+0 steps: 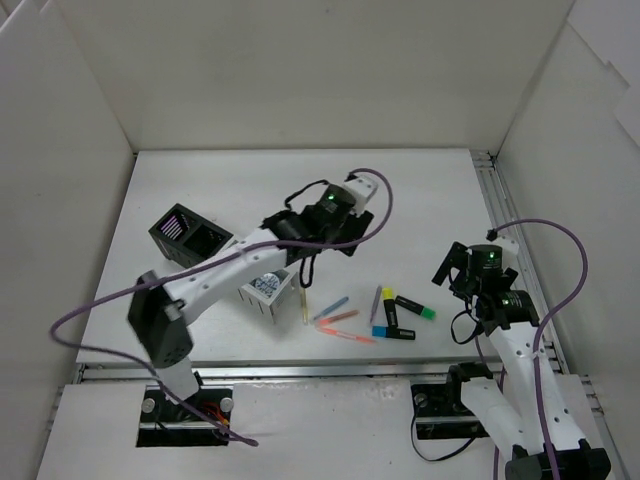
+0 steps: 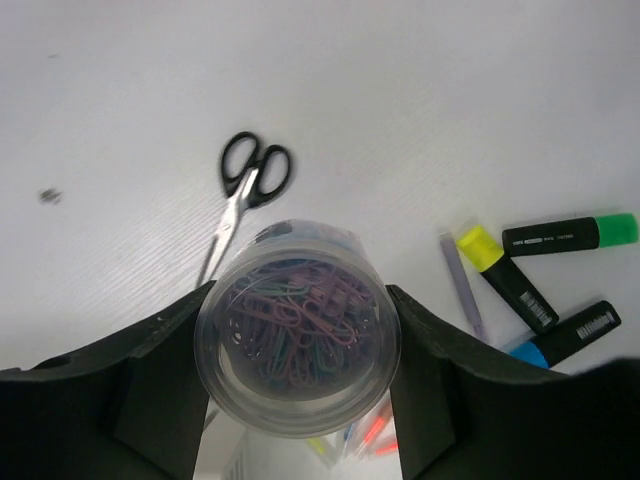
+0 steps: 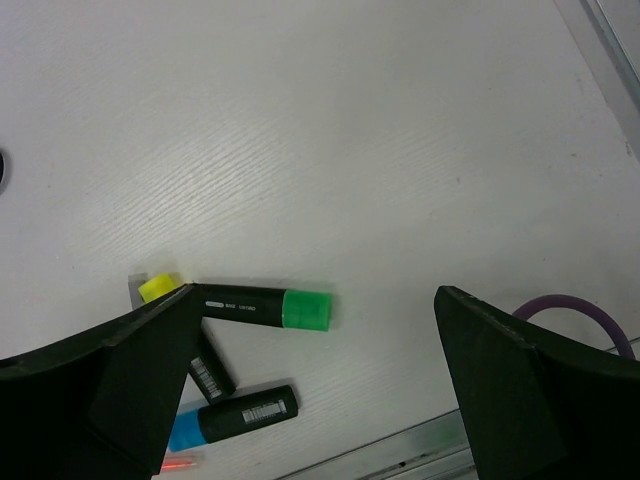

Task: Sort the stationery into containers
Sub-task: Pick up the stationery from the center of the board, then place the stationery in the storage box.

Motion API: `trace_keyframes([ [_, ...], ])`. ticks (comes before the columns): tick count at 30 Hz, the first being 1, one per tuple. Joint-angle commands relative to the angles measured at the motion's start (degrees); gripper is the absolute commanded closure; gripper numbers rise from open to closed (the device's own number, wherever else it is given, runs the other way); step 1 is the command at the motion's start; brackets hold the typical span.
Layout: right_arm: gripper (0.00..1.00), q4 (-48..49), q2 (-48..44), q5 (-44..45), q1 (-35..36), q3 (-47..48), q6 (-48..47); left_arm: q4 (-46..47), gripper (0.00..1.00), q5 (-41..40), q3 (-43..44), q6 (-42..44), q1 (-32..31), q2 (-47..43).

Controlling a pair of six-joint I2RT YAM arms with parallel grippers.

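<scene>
My left gripper (image 1: pixel 332 226) is shut on the clear round jar (image 2: pixel 298 335) of coloured paper clips and holds it above the table. Black-handled scissors (image 2: pixel 245 190) lie beyond it. The containers show as a black mesh box (image 1: pixel 185 235) and a white-grey box (image 1: pixel 265 290), with my left arm over the part between them. The green (image 1: pixel 417 309), yellow (image 1: pixel 391 303) and blue (image 1: pixel 393 333) highlighters lie together to the right, with thin pens (image 1: pixel 338 318) beside them. My right gripper (image 1: pixel 462 265) is open and empty, above the green highlighter (image 3: pixel 262 306).
White walls enclose the table on three sides. A metal rail (image 1: pixel 487 190) runs along the right edge and another along the near edge (image 3: pixel 420 445). A purple cable (image 3: pixel 565 305) loops by my right gripper. A thin purple pen (image 2: pixel 462 285) lies beside the yellow highlighter (image 2: pixel 505 275).
</scene>
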Motion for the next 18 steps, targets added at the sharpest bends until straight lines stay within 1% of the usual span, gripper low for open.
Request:
trace_keyframes([
  [1, 0.02, 3.5, -0.7, -1.8, 0.0, -0.1, -1.5, -0.1, 0.74, -8.9, -9.6, -7.0, 2.8, -13.0],
  [2, 0.02, 3.6, -0.6, -1.8, -0.1, -0.1, -1.5, -1.0, 0.74, -11.6, -12.1, -8.8, 3.5, -18.0],
  [3, 0.02, 3.6, -0.6, -1.9, 0.1, -0.2, -1.6, -3.0, 0.74, -12.7, -17.0, -12.2, 4.0, -22.4],
  [5, 0.02, 3.9, -0.6, -2.3, 0.1, -0.2, -1.6, -5.9, 0.73, -15.9, -21.5, -15.2, 4.7, -26.3],
  [6, 0.02, 3.9, -0.4, -2.4, 0.3, -0.3, -1.6, -6.9, 0.73, -16.8, -25.1, -16.8, 4.7, -27.8],
  [7, 0.02, 4.1, -0.3, -2.5, 0.3, -0.4, -1.7, -7.6, 0.72, -17.5, -26.8, -19.4, 4.7, -30.8],
  [8, 0.02, 4.3, -0.3, -3.1, 0.3, -0.4, -1.6, -8.3, 0.72, -18.6, -29.7, -20.1, 4.7, -32.1],
  [10, 0.02, 4.6, 0.1, -3.4, 0.3, -0.7, -1.7, -8.2, 0.70, -19.4, -32.4, -21.9, 5.3, -35.1],
  [12, 0.03, 5.2, 0.3, -4.1, 0.4, -0.8, -1.6, -7.1, 0.68, -20.1, -35.4, -22.1, 5.3, -36.3],
  [18, 0.03, 6.0, 1.5, -4.4, 1.0, -1.0, -1.7, -5.3, 0.67, -18.3, -38.3, -22.7, 5.3, -36.9],
])
